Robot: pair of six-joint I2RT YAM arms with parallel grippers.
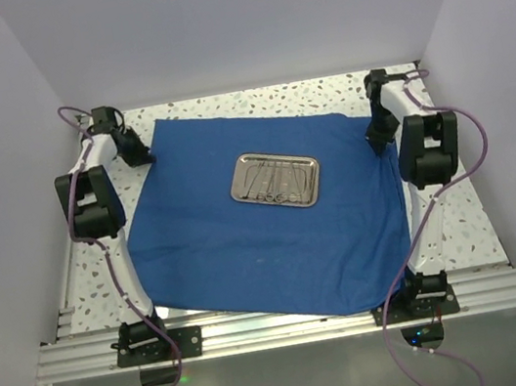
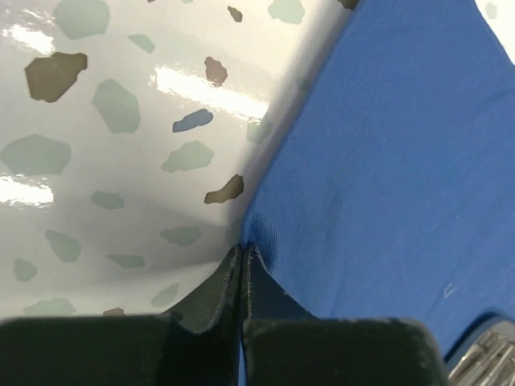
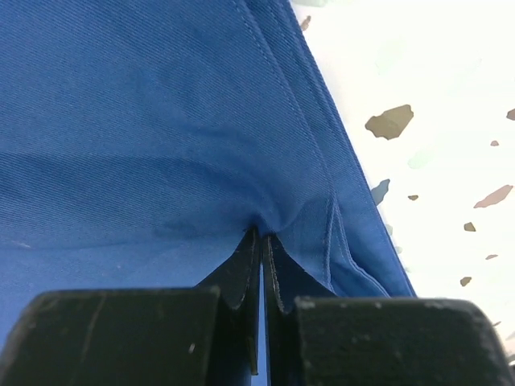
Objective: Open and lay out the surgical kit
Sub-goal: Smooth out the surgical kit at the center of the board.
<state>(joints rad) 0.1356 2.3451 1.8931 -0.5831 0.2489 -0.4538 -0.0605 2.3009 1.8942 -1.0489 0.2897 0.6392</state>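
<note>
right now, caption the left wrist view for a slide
left gripper shut on the edge of the cloth, speckled table beside it

Royal-blue cloth, white speckled table

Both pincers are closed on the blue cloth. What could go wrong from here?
The left pincer holds only the edge of the royal-blue cloth wrap, so it may slip free. If it or the right pincer pulls unevenly, the shiny rectangular steel tray resting on the cloth may slide.

Spread blue cloth on speckled table
</note>
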